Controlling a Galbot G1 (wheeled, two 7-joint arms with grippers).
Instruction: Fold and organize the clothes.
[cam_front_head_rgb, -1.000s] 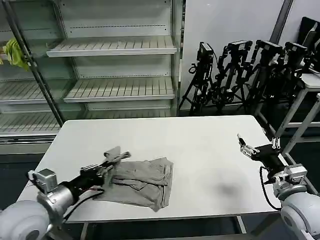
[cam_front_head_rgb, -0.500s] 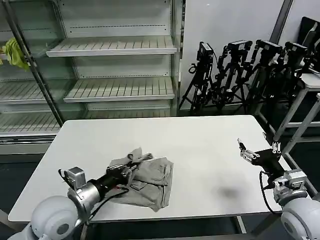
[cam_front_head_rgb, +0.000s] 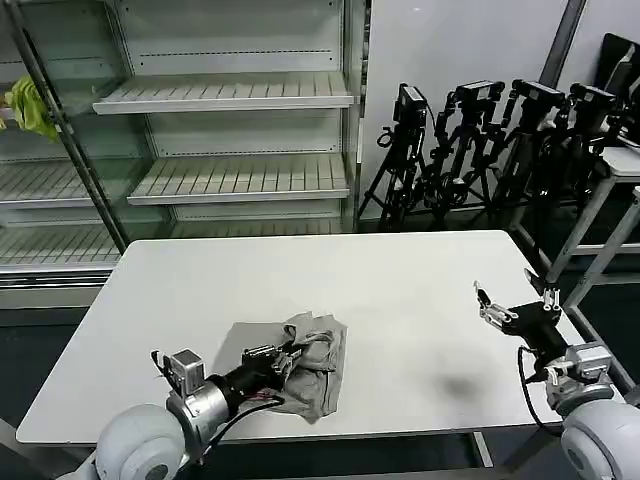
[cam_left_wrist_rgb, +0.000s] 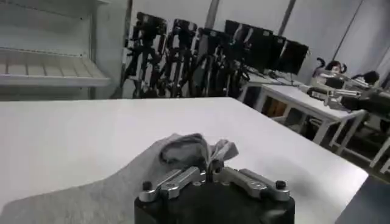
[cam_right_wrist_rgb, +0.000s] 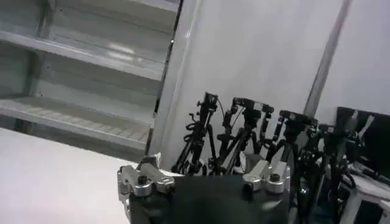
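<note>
Pinching a fold of the grey shirt (cam_front_head_rgb: 305, 365), the left gripper (cam_front_head_rgb: 283, 357) sits low at about seven o'clock on the white table (cam_front_head_rgb: 400, 300), jaws closed on cloth; in the left wrist view the gripper (cam_left_wrist_rgb: 213, 173) has a bunched ridge of the shirt (cam_left_wrist_rgb: 189, 146) pushed up right at its tips. A second ago this gripper was further toward nine o'clock, lifting the garment's outer edge; since then it has carried that edge across toward the centre, so the already doubled shirt has become a slightly narrower bundle lying just left of the table's middle near the front edge. My read is that one side fold is nearly laid over, though the cloth looks rumpled rather than flat, so releasing and smoothing likely comes next. Over at four o'clock the right gripper (cam_front_head_rgb: 515, 312) hovers above bare tabletop near the right edge, fingers spread and empty, barely shifted over the same second. Further back, toward twelve o'clock, stand empty metal shelves (cam_front_head_rgb: 240, 95), and at one to two o'clock a cluster of black tripods (cam_front_head_rgb: 480, 140). At ten o'clock a yellow-green rag (cam_front_head_rgb: 28, 105) hangs on the shelving.
</note>
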